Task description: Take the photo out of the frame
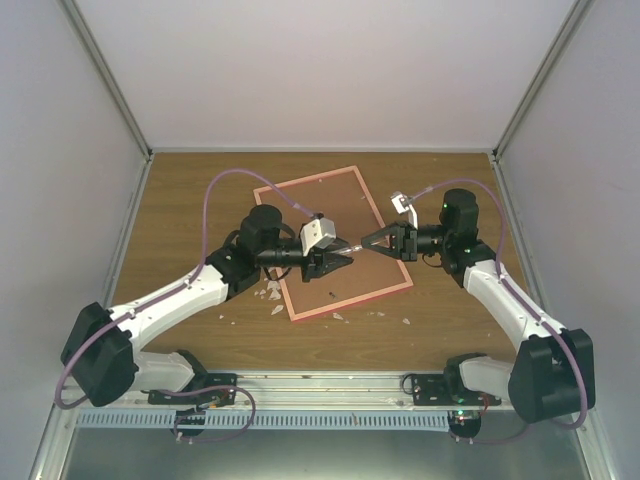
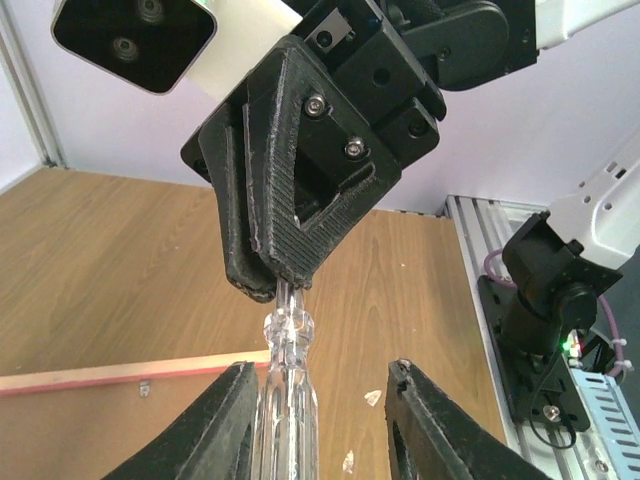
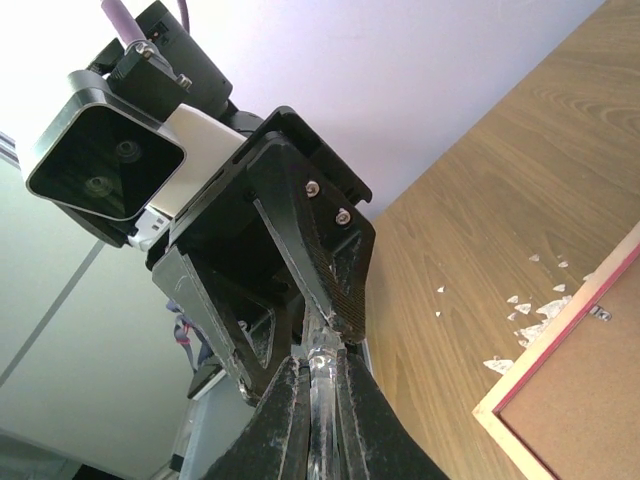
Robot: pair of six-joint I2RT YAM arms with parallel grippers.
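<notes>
The frame point(image 1: 340, 200) lies back side up on the table, with a thin pink-red rim around brown hardboard. Its rim shows in the left wrist view point(image 2: 100, 378) and its corner in the right wrist view point(image 3: 560, 350). The photo is hidden. My two grippers meet tip to tip above the frame's right half. My right gripper point(image 1: 368, 243) point(image 3: 322, 400) is shut on the thin end of a clear plastic tool point(image 2: 285, 380). My left gripper point(image 1: 345, 260) point(image 2: 320, 400) is open, and the tool's thick handle rests against its left finger point(image 2: 235, 420).
Small white chips point(image 1: 270, 293) lie on the wood table by the frame's near left edge and along its front; they also show in the right wrist view point(image 3: 530, 320). White walls enclose the table on three sides. A metal rail point(image 1: 320, 385) carries the arm bases.
</notes>
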